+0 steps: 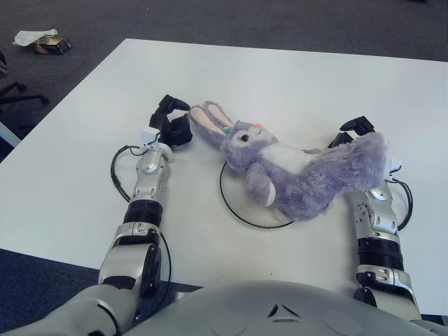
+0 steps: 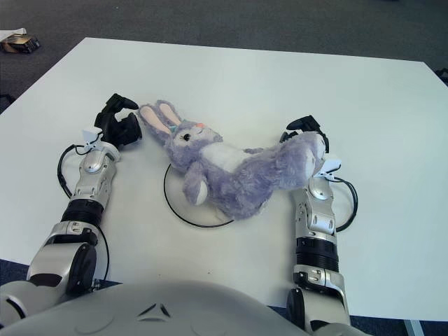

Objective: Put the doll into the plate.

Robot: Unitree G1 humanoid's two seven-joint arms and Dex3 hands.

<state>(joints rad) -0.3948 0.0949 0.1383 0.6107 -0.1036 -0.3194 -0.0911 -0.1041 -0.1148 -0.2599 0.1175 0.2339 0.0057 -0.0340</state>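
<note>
A purple plush bunny doll (image 1: pixel 294 175) lies on its side across a white plate with a thin dark rim (image 1: pixel 231 206). Its head and belly are over the plate, and its fluffy rear hangs off the plate's right side. My right hand (image 1: pixel 357 128) is behind and under that rear end. Only its black fingertips (image 2: pixel 302 126) peek past the fur, curled and not wrapped around it. My left hand (image 1: pixel 171 122) is just left of the doll's ears with relaxed fingers, holding nothing.
The white table (image 1: pixel 280 77) stretches far beyond the doll. On the dark floor at the upper left lie a small box and a cloth (image 1: pixel 42 40). A chair base (image 1: pixel 14 94) shows at the left edge.
</note>
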